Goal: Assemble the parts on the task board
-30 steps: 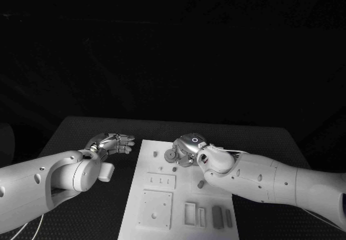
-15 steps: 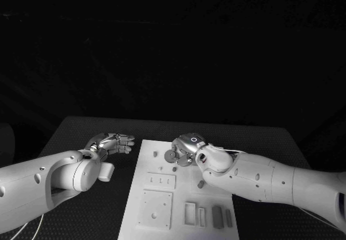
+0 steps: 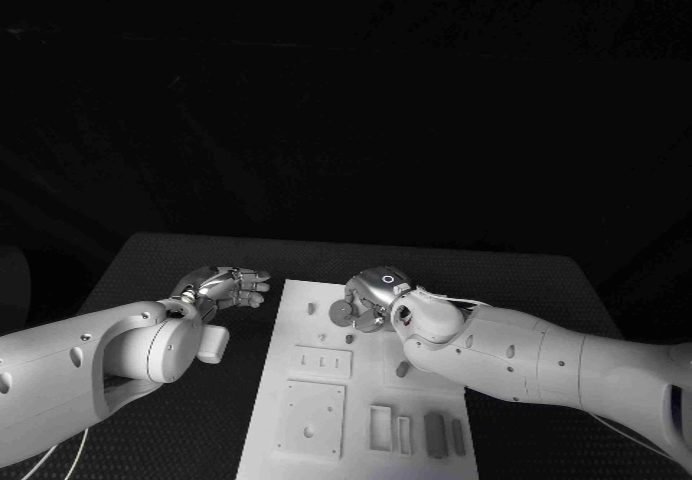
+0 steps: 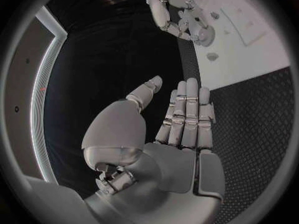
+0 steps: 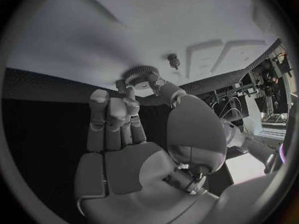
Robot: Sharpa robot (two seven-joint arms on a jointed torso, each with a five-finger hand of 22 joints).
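The white task board (image 3: pixel 361 395) lies in the middle of the table. My right hand (image 3: pixel 371 297) hovers over its far end and pinches a round toothed gear (image 3: pixel 342 312) between thumb and fingers. The right wrist view shows the gear (image 5: pixel 140 77) at the fingertips just above the board, close to a small peg (image 5: pixel 173 59). My left hand (image 3: pixel 228 285) hangs over the black table beside the board's far left corner. Its fingers (image 4: pixel 187 114) are straight and hold nothing. From the left wrist I see the right hand (image 4: pixel 171 10) with the gear (image 4: pixel 204 35).
Grey block parts (image 3: pixel 436 436) stand in slots at the board's near right corner, and a small piece (image 3: pixel 402 369) lies mid-board. Square recessed plates (image 3: pixel 315 415) take up the board's near left. The black mat (image 3: pixel 541 280) runs around the board.
My right hand has stayed over the board's far end with the gear still pinched. The left hand has not moved.
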